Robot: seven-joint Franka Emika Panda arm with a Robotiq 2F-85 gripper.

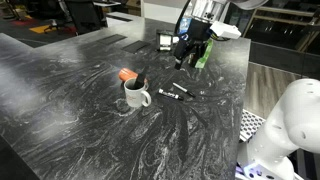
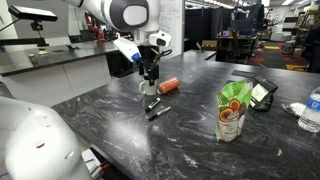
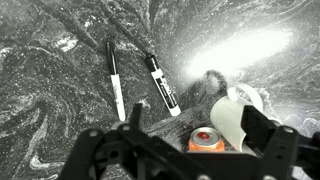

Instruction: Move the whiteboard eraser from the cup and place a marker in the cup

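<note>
The white mug (image 1: 135, 96) stands on the dark marbled table, with the black eraser (image 1: 140, 82) sticking out of its top. Two black markers (image 1: 174, 95) lie just beside it. In the wrist view the markers (image 3: 115, 82) (image 3: 162, 86) lie side by side to the left of the mug (image 3: 232, 112). The mug's mouth and the eraser are hidden behind a finger there. My gripper (image 1: 188, 52) (image 2: 150, 74) (image 3: 195, 115) is open and empty. It hangs well above the table, over the mug and markers.
An orange-red oblong object (image 1: 126, 75) (image 3: 205, 139) (image 2: 168, 84) lies against the mug. A green snack bag (image 2: 234, 110) (image 1: 204, 55), a small dark device (image 2: 262, 92) and a bottle (image 2: 312, 110) stand farther along the table (image 1: 70, 110).
</note>
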